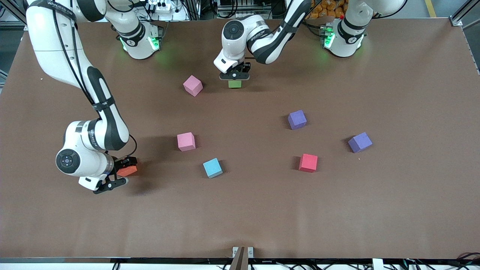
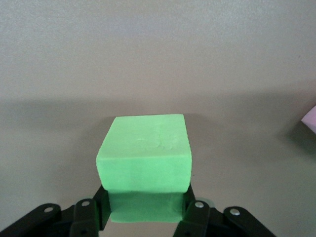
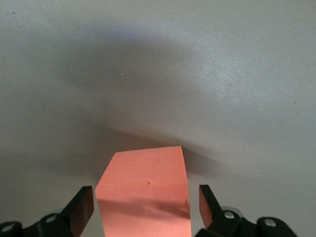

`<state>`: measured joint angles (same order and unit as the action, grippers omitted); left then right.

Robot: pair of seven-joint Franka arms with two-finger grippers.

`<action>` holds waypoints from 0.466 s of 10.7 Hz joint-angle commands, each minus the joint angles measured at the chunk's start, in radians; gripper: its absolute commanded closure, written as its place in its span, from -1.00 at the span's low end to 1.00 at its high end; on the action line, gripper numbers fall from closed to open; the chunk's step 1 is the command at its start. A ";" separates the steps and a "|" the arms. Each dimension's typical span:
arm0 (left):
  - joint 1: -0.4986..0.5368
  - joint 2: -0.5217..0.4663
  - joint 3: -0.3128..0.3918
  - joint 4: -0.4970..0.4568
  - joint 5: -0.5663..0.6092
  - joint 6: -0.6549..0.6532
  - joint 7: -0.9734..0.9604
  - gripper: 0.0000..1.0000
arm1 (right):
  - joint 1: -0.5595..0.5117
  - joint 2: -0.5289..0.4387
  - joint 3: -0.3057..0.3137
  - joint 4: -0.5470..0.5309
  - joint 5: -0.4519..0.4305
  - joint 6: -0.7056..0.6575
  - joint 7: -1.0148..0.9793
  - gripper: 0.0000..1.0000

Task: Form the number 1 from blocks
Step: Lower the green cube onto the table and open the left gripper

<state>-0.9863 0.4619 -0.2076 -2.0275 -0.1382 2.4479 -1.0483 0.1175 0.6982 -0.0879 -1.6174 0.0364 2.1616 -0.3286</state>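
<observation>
Left gripper [image 2: 143,217] clamps green block [image 2: 144,160] for placement; right gripper [image 3: 145,205] straddles orange block [image 3: 144,190], jaws apart.

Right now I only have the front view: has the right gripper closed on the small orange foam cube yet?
Observer: No. In the right wrist view the right gripper straddles the orange foam cube, with a gap showing at each of its fingers.
Operator: And the left gripper on the green one?
Observer: The left wrist view shows the left gripper shut on the small green foam cube, both fingers pressed against its sides.
</observation>
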 commanded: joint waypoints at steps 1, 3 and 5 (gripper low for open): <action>-0.005 0.018 0.033 0.013 0.023 -0.015 0.037 1.00 | 0.005 0.006 -0.007 0.002 -0.007 0.009 -0.020 -0.60; -0.005 0.032 0.037 0.024 0.019 -0.015 0.048 1.00 | 0.005 0.007 -0.007 0.002 -0.007 0.015 -0.020 -0.45; -0.008 0.046 0.063 0.039 0.011 -0.015 0.042 -0.07 | 0.005 0.009 -0.012 0.001 -0.006 0.021 -0.020 -0.38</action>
<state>-0.9864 0.4828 -0.1697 -2.0211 -0.1381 2.4478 -1.0075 0.1176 0.7015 -0.0895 -1.6174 0.0364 2.1724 -0.3364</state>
